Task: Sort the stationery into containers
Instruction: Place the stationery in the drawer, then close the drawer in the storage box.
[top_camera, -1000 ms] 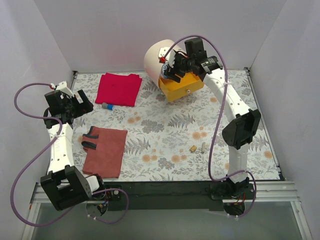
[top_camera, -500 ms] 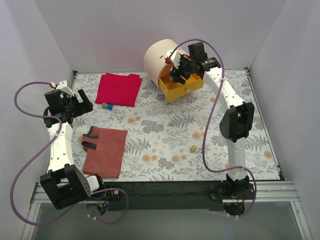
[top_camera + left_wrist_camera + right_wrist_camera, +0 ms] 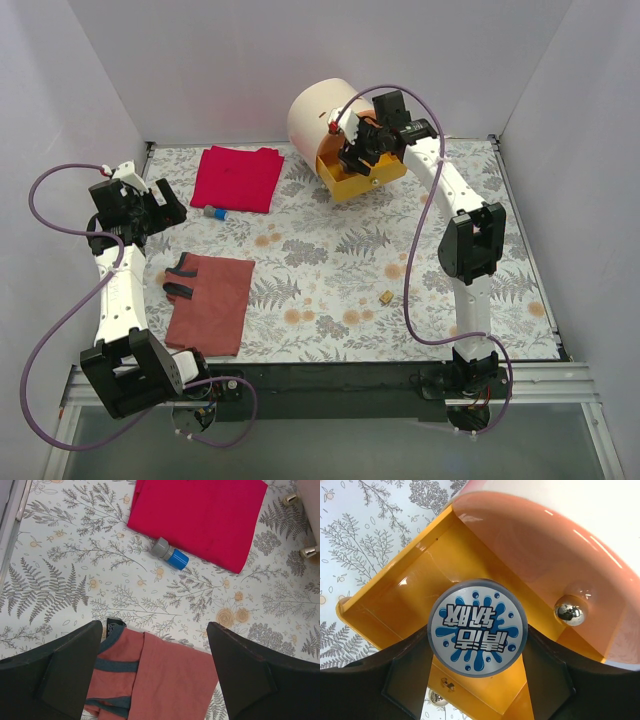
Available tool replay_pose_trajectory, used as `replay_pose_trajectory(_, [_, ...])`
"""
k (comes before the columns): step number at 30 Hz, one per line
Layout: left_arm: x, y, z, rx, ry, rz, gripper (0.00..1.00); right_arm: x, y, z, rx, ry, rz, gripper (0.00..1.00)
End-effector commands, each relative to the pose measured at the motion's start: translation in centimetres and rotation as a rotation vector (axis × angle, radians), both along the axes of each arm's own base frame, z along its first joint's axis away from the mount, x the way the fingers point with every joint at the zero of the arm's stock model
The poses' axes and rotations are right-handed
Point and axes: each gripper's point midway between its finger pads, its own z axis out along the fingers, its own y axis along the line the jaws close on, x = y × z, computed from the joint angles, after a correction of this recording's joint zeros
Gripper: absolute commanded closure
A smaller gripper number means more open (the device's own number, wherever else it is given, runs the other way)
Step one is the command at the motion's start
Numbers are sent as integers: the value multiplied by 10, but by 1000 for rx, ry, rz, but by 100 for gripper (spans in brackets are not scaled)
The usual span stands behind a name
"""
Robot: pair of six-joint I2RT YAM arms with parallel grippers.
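Item 1: right pincer [image 3: 477, 647], jaws part-way apart and clamped on the rim of the tub of cleaning gel, a flat round disc with a blue-and-white splash label facing the wrist camera. Item 2: yellow drawer [image 3: 405, 595], pulled out of the cream cabinet [image 3: 315, 115] and lying directly beneath the right pincer, so the tub hangs over its open tray; whether the tub touches the tray floor cannot be told. Item 3: orange drawer [image 3: 530, 545], shut, just above and behind the held tub, its shiny round knob [image 3: 570, 611] to the right of the pincer. Item 4: left pincer [image 3: 155, 635], jaws spread wide with nothing between them, held above the flower-patterned table [image 3: 320, 260]. Item 5: rust-brown cloth [image 3: 165, 675], directly under the left pincer, with dark teal bands at its left edge. Item 6: blue-and-grey cylinder [image 3: 170, 555], lying on the table ahead of the left pincer, just beside the near edge of the red cloth [image 3: 200, 515]. Item 7: 1 tan block [image 3: 384, 297], on the table well apart from both pincers.
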Motion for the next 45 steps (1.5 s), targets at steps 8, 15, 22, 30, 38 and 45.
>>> replay_pose_trajectory(8, [1, -7, 8, -12, -29, -23, 14, 13, 2, 13, 22, -53, -34, 37])
replay_pose_trajectory(15, [1, -7, 6, -12, -26, -24, 14, 17, 0, 8, 24, -46, -69, 25])
replay_pose_trajectory(22, [3, -8, 7, -24, -25, -32, 14, 26, -6, 18, 39, -73, -119, 16])
replay_pose_trajectory(30, [5, -11, 7, -42, -30, -43, 13, 18, -20, 46, 59, -103, -156, 15])
replay_pose_trajectory(38, [10, -16, 12, -64, -55, -63, 13, -12, -52, 88, 127, -120, -202, 19])
replay_pose_trajectory(45, [23, -21, 21, -81, -86, -102, 13, -22, -80, 82, 166, -59, -273, 25])
